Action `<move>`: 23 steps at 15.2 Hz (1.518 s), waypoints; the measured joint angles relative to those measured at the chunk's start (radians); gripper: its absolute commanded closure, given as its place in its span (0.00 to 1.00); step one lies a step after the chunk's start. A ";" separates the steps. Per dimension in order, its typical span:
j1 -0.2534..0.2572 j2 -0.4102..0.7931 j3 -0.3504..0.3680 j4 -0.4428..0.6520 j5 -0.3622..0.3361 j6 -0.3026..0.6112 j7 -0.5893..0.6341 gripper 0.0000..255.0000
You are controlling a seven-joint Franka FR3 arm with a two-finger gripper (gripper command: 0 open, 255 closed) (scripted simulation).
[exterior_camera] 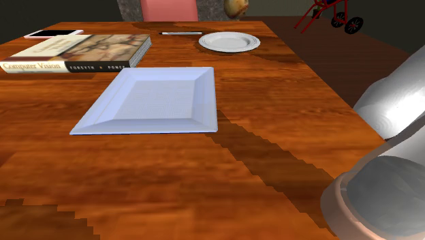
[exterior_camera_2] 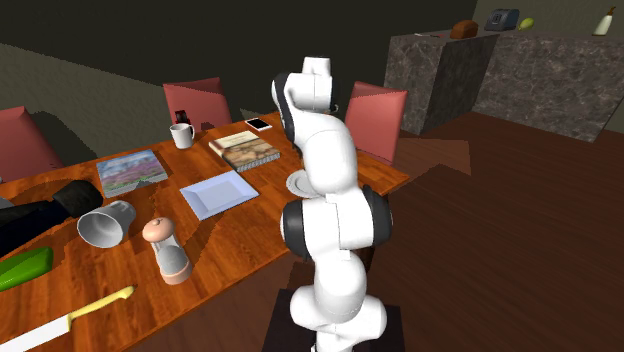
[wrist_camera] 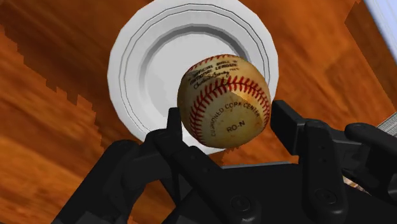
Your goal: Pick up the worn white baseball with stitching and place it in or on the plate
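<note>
**Ball Poised Over Plate, Release Not Yet Made**

At the shoulder view's left, a thick book [exterior_camera: 75, 54] lies along the wooden tabletop [exterior_camera: 272, 116]. A pale rectangular dish [exterior_camera: 153, 102] sits just beside it toward the middle. Farther right and toward the far edge, well apart from both, is the round white plate [exterior_camera: 229, 41], your target.

In the wrist view that plate lies under the claw [wrist_camera: 226, 124], which is closed around the scuffed, yellowed baseball [wrist_camera: 224, 100] with red stitching. Its black fingers [wrist_camera: 173, 133] press one on each side. The ball hangs above the plate's well and reads as off toward one side of it. It is nearer the camera than the plate, so that offset may be misleading. The frames do not settle how high it hangs.

The step in hand appears to be the set-down, and a round ball punishes haste. You would do best to centre the claw over the well first, then descend straight and slowly until the ball is just above the plate's floor. Open the fingers gently and evenly so neither side nudges it. A drop from height would likely bounce or roll it over the low rim. Then lift straight up, clear of the ball.
</note>
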State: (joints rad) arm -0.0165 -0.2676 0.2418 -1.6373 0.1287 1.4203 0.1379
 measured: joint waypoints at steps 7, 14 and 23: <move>-0.005 -0.014 -0.009 -0.102 0.000 0.086 -0.026 1.00; -0.001 -0.047 -0.006 -0.231 0.008 0.183 -0.034 1.00; -0.001 -0.060 -0.006 -0.257 0.011 0.214 -0.038 0.00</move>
State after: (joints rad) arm -0.0171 -0.3278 0.2361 -1.8939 0.1396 1.6347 0.0998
